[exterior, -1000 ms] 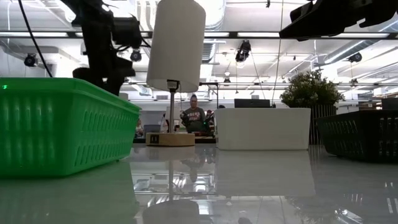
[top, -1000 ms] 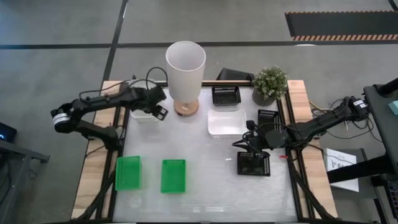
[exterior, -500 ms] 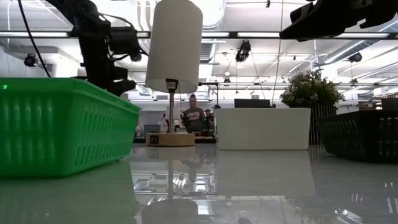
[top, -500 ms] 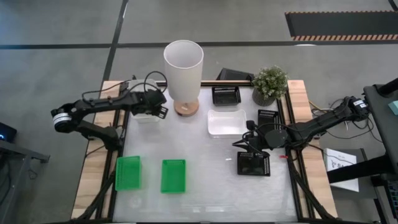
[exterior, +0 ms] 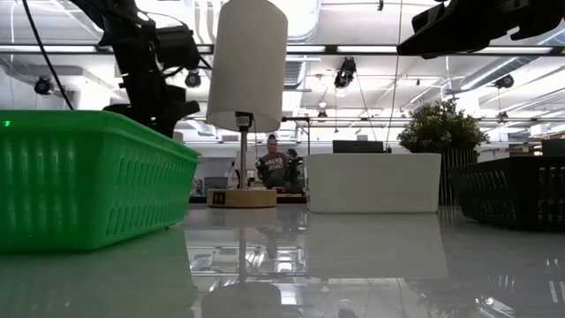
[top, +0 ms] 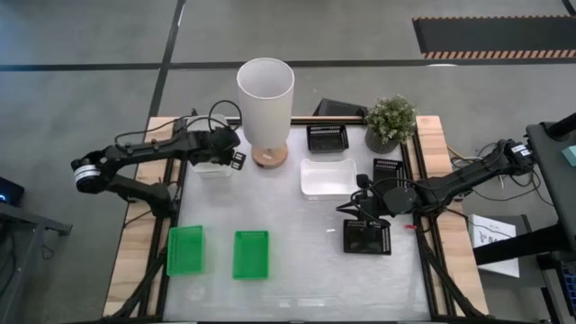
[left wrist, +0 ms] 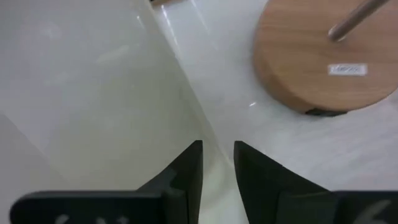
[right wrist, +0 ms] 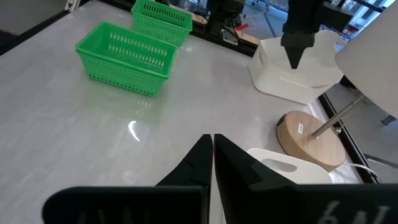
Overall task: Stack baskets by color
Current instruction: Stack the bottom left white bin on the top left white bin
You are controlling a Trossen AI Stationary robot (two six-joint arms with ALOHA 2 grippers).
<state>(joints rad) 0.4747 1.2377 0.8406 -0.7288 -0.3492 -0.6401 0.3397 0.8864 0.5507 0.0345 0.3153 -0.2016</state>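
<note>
White shallow rectangular plastic basket at far-left of glossy tabletop, just beside wooden base of tall white cylindrical lamp. Step in hand, judged: grasping this basket's wall nearest the lamp. Left gripper down over that rim; wall edge runs up into gap between jaws, jaws narrowed around it, firm clamp not confirmable. Next move calls for a secure pinch, then lift toward second white plastic basket mid-table. Right gripper hovering clenched, empty, over black mesh basket.
</note>
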